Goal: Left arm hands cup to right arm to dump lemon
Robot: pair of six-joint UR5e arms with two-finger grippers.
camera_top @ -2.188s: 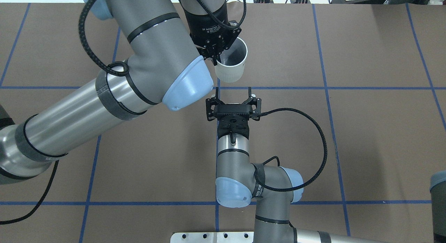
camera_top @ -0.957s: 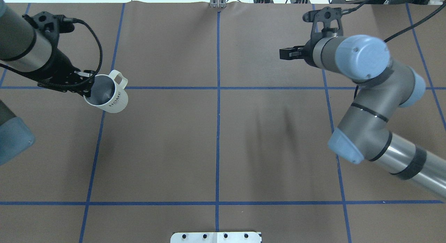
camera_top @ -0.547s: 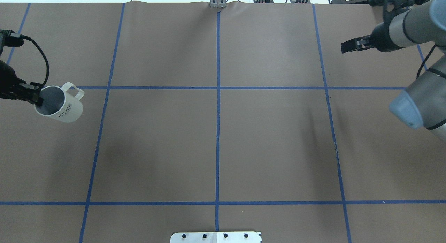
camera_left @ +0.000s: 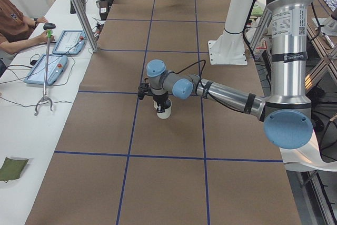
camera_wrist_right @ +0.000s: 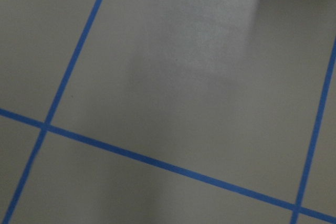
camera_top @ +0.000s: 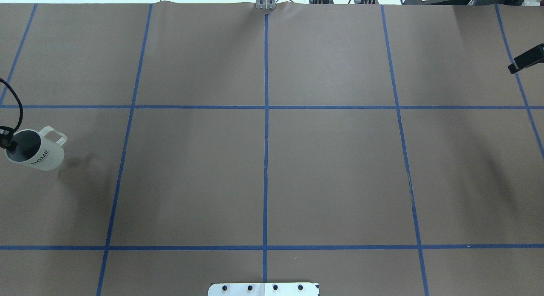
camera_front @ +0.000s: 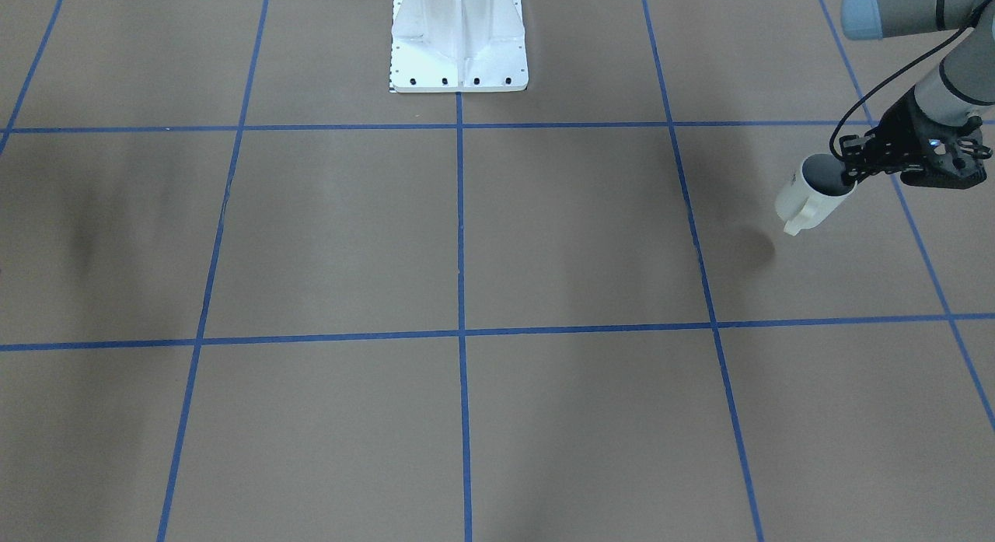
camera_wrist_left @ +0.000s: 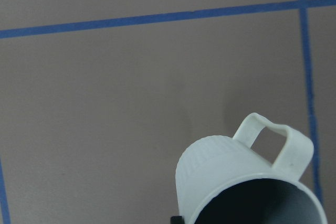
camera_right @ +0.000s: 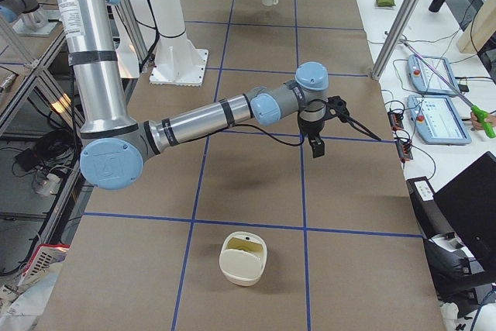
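The left claw (camera_front: 849,178) grips the cup (camera_top: 42,158) by its rim, low over the counter's (camera_top: 272,173) left end, and no lemon shows inside it. The right claw (camera_top: 525,61) is well apart at the other end. I cannot tell how wide it is, so hand-over and dump look not yet done.

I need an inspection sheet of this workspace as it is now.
surface: table, brown cover with blue tape grid.
job's things: cup held tilted above the table by its rim; lemon not seen in it.
clutter: cream container, yellowish inside, near the table's end on the robot's right.
grippers: left gripper shut on the cup; right gripper points down, jaws unclear.
cables: black cable loops above the left gripper.
surroundings: person at a side table; control pendants.
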